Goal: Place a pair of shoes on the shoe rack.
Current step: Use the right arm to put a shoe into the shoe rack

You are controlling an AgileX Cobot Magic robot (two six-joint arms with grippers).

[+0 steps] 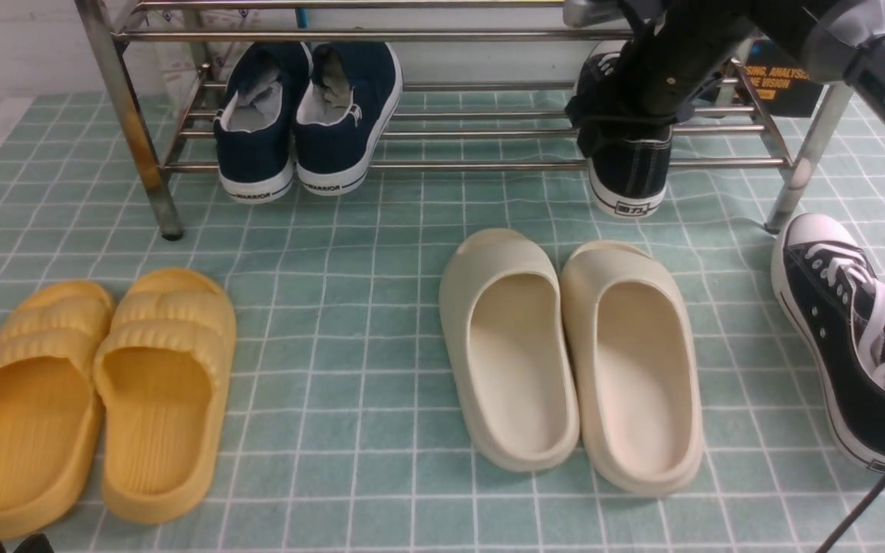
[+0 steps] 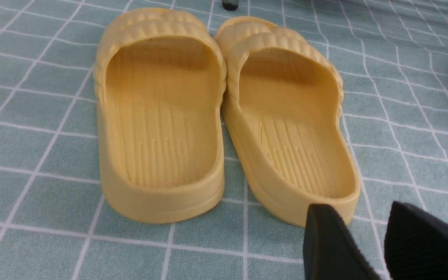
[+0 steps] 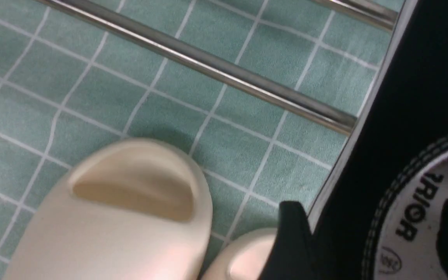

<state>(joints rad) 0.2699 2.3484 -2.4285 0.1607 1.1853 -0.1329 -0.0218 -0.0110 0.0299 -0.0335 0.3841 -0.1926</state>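
Note:
One black canvas sneaker (image 1: 631, 180) stands on the lower tier of the chrome shoe rack (image 1: 488, 163), at its right end, with its heel over the front bar. My right gripper (image 1: 623, 127) is down on this sneaker. In the right wrist view the gripper (image 3: 371, 237) straddles the sneaker's (image 3: 403, 116) side wall, one finger (image 3: 290, 241) outside against the sole and one inside over the insole, with a gap at the collar. The second black sneaker (image 1: 842, 338) lies on the mat at the far right. My left gripper (image 2: 358, 210) is open and empty.
Navy blue WARRIOR sneakers (image 1: 304, 123) sit at the rack's left end. Cream slippers (image 1: 573, 353) lie in front of the rack's middle, and also show in the right wrist view (image 3: 123, 217). Yellow slippers (image 1: 97, 392) lie front left, just ahead of my left gripper (image 2: 216, 116).

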